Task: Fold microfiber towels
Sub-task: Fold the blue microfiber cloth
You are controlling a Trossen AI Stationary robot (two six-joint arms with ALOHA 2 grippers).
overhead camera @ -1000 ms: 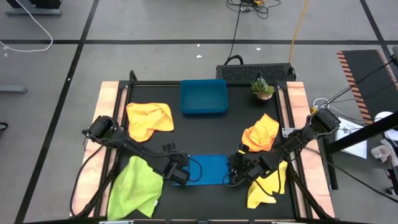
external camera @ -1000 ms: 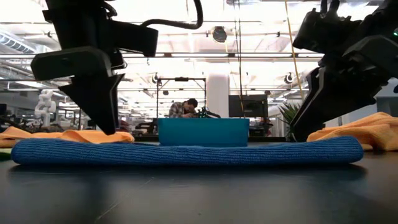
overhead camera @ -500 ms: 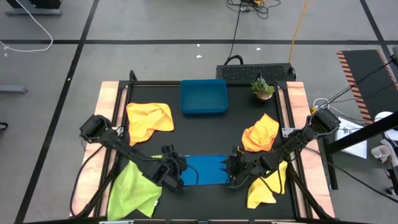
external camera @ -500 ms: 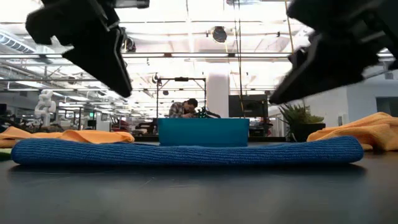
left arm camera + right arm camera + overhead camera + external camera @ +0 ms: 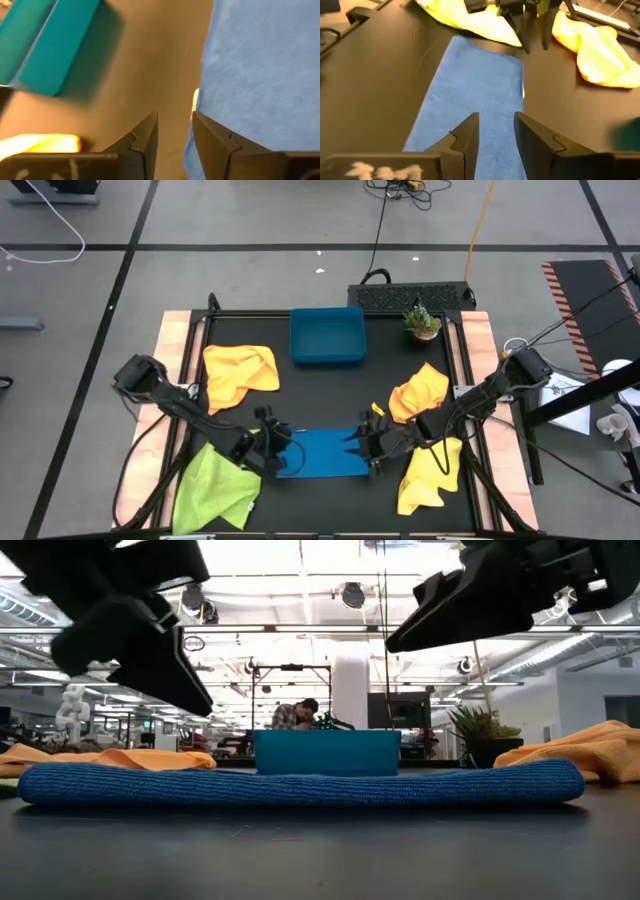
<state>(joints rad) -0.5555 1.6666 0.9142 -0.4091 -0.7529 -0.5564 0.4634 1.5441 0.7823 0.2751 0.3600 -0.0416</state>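
High view, folded blue towel (image 5: 322, 453) flat between empty, slightly parted left end effector (image 5: 279, 448) and right end effector (image 5: 362, 448), no legible writing.

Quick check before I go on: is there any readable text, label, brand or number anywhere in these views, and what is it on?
No text can be read in any view.
Left tool: pale marks on its body, too blurred to read.
Right tool: pale marks on its body, too blurred to read.
Blue towel: a small pale tag at its edge, too small to read.
Blue tray: no markings visible.

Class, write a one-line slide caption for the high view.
Both tools, left and right, hover empty over the folded blue towel.
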